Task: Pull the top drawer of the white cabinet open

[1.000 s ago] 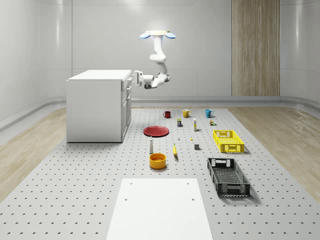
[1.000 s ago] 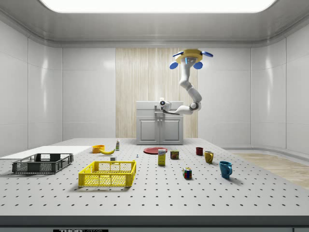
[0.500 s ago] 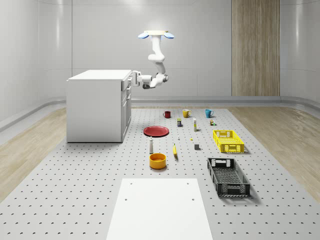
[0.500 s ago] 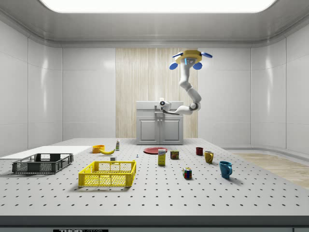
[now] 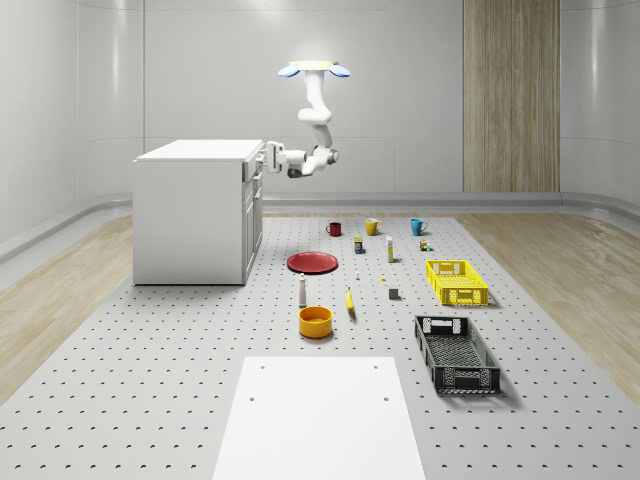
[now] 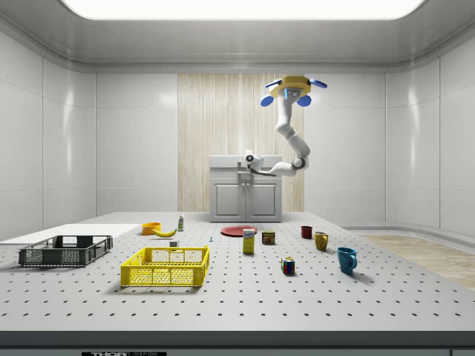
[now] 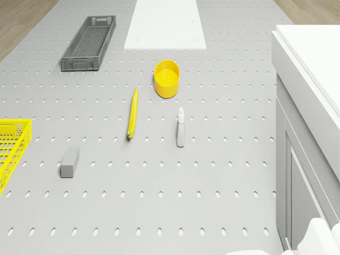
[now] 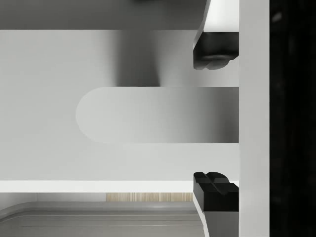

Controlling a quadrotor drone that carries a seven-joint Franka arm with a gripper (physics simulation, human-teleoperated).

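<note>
Top drawer (image 5: 254,166) handle (image 8: 158,115) lies crosswise between pincer (image 8: 216,116) fingertips (image 8: 216,49).

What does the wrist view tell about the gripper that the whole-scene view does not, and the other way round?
From the wrist view: the two black fingertips stand apart, one on each side of the top drawer's handle, without touching it. From the whole-scene view: the drone hovers high above the table, in front of the white cabinet and beyond the red plate, with its arm bent down toward the cabinet. Both: the gripper is at the cabinet's top drawer front.
</note>
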